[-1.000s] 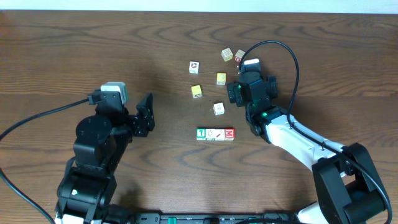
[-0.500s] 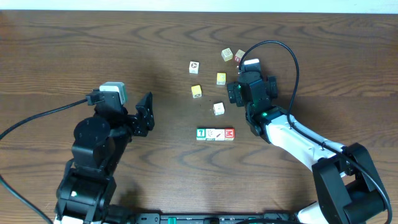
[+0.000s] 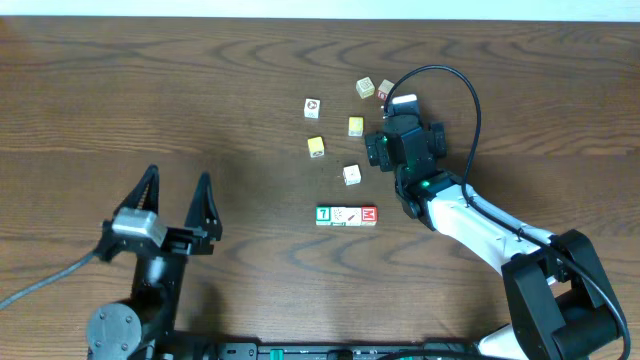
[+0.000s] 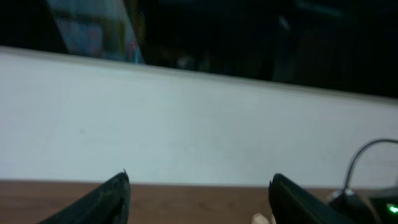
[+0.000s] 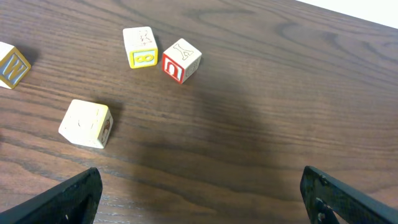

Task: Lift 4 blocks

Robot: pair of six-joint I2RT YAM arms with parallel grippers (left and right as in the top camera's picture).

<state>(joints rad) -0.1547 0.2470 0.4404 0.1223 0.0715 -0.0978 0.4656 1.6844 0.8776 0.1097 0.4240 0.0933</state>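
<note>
Overhead, the four blocks (image 3: 346, 215) lie touching in a short straight row on the bare wooden table (image 3: 200, 80), just below the centre of the scene: the green-faced block (image 3: 323, 214) at the left end, the red-faced block (image 3: 369, 214) at the right end, and the two white-faced picture blocks (image 3: 345, 214) between them. Neither arm touches the row. The left gripper (image 3: 175, 195) stands well to the left of it, its two dark fingers (image 3: 203, 195) spread wide with only table between them; its wrist view shows the same parted tips against a white wall (image 4: 186, 112). The right arm (image 3: 470, 215) reaches in from the lower right, its wrist above and to the right of the row, near a loose scatter of cubes (image 3: 352, 175). In the right wrist view the right gripper (image 5: 200, 180) is released too, jaws far apart over bare wood, with a yellow-edged cube (image 5: 140, 46) close beside a red-edged cube (image 5: 181, 60) ahead of it and a pale cube (image 5: 86, 123) nearer on the left.
</note>
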